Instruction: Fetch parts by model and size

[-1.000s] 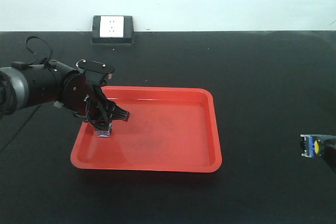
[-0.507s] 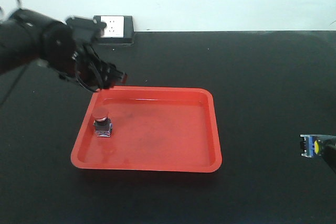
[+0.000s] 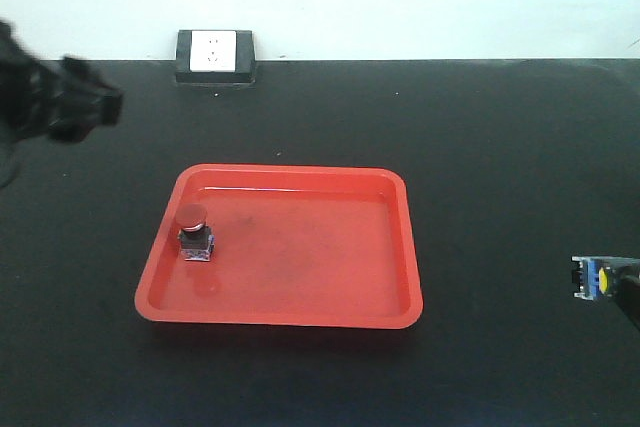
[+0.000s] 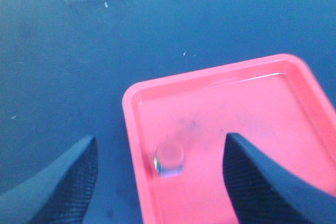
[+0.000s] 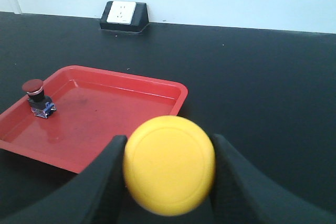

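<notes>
Left side of tray (image 3: 410, 247): red-cap switch (image 3: 195, 230) parked, left end effector (image 3: 85, 107) well apart from it.
Red-cap switch stands upright on the tray floor, just beside the left rim and not touching it; wide tray floor lies open to its right and on its near side. Left end effector, blurred, sits far-left over the tabletop (image 3: 500, 147), beyond the tray's far-left corner. Left wrist view shows its fingers (image 4: 68, 182) spread, with the switch framed between them. Right end effector (image 5: 168, 139) is at the near right edge, well apart from the tray, pinching the yellow-cap switch (image 5: 169, 174) from both sides. Socket box (image 3: 214, 55) sits at the far tabletop edge.
</notes>
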